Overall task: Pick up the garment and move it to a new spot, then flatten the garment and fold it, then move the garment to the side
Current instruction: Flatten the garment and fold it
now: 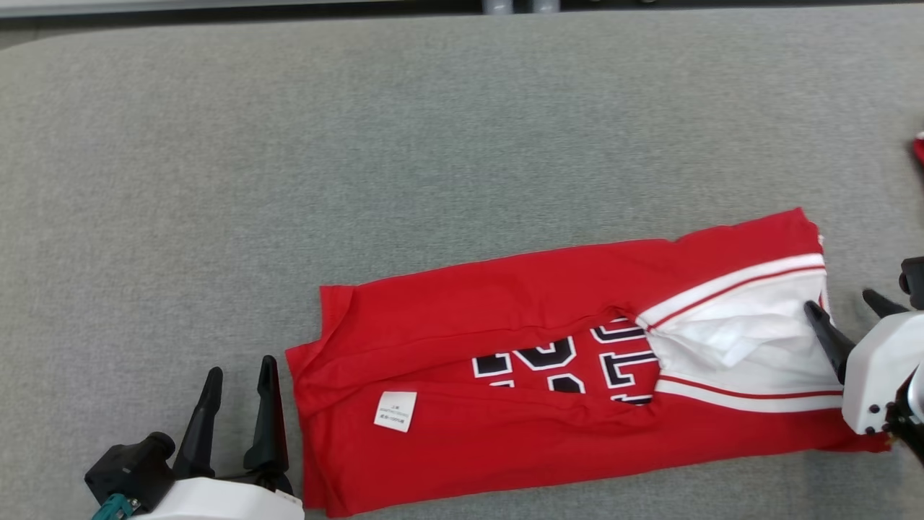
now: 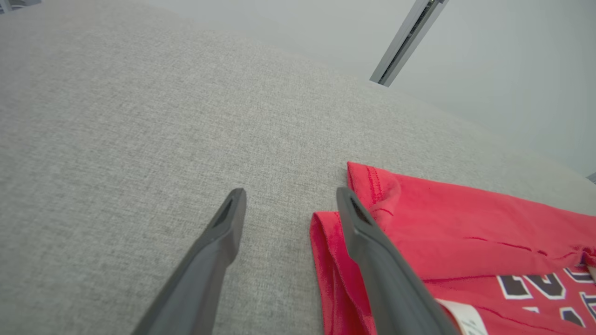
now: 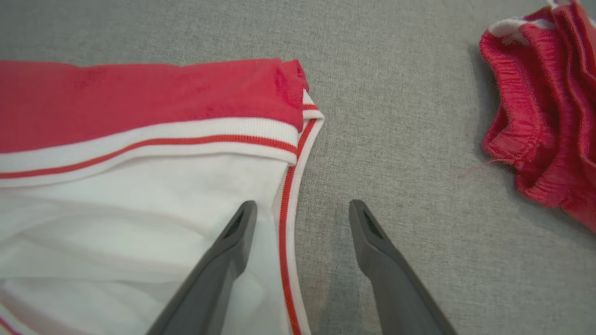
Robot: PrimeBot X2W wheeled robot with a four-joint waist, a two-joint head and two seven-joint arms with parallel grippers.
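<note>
You see a red jersey (image 1: 505, 310) with white, red-striped trim and black, white-edged numbers, on grey cloth (image 1: 361, 144).

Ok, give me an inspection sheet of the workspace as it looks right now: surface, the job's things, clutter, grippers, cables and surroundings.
Surface: grey fabric-covered table, no stains seen.
Job's things: red jersey lying flat, folded into a long band, with black-and-white lettering, white trim and a white label showing.
Clutter: second red garment, bunched, lying apart from the jersey's right end.
Grippers: left gripper open at the jersey's left end, holding nothing; right gripper open at the right end, one finger over the white panel, holding nothing.
Cables: teal connector at the left wrist; nothing loose seen.
Surroundings: grey rail beyond the table.
</note>
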